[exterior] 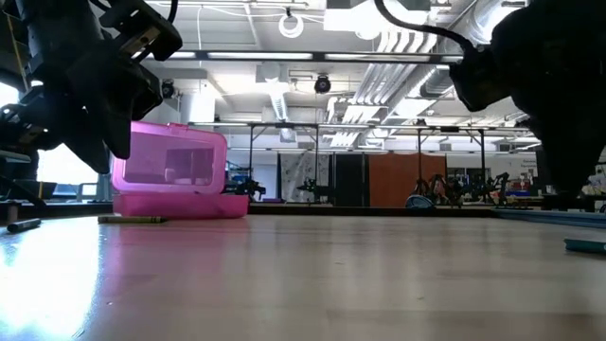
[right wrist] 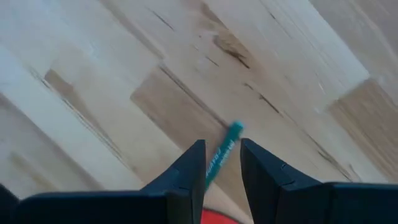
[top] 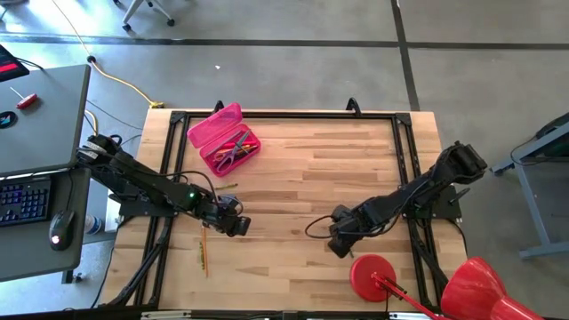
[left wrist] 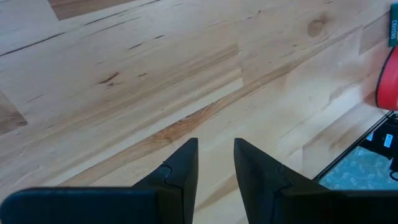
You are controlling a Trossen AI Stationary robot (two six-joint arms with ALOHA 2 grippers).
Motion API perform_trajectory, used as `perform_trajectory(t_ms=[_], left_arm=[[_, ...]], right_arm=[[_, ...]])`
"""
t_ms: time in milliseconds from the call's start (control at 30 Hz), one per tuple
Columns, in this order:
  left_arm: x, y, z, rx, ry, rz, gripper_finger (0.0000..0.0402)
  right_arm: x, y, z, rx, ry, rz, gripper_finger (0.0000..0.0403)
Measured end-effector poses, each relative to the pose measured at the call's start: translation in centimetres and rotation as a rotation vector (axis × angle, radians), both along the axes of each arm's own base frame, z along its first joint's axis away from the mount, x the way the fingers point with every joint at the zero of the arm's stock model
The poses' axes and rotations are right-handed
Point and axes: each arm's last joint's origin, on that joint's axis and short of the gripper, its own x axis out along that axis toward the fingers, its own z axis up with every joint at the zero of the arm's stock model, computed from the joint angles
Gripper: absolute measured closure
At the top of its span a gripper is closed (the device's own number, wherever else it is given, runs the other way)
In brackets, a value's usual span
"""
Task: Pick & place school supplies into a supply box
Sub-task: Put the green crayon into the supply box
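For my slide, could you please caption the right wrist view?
Right gripper above the wooden table, a green crayon lying below its open fingers.
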Motion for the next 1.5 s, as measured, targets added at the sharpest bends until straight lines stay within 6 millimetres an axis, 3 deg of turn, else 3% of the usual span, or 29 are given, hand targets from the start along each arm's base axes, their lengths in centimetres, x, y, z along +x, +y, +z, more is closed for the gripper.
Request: perform_trajectory(t_ms=[300,967,1200,1500], left_arm=[[0.0,0.0,0.0,0.000,0.000,0.000,0.0268],[0.0,0.0,0.0,0.000,0.000,0.000,0.0268],[0.0,0.0,0.0,0.000,0.000,0.000,0.0268],[0.0,0.0,0.0,0.000,0.000,0.000,0.0268]], right_arm=[[0.4,0.3,-1.9,0.001,0.084,0.005,0.0324],[0.5,0.3,-2.0,-0.002,0.071,-0.042,0.0324],[0.8,0.5,-3.7,-0.007,0.134,-0.019,0.0324],[0.9,0.4,-3.9,-0.075,0.112,-0.021,0.0328]])
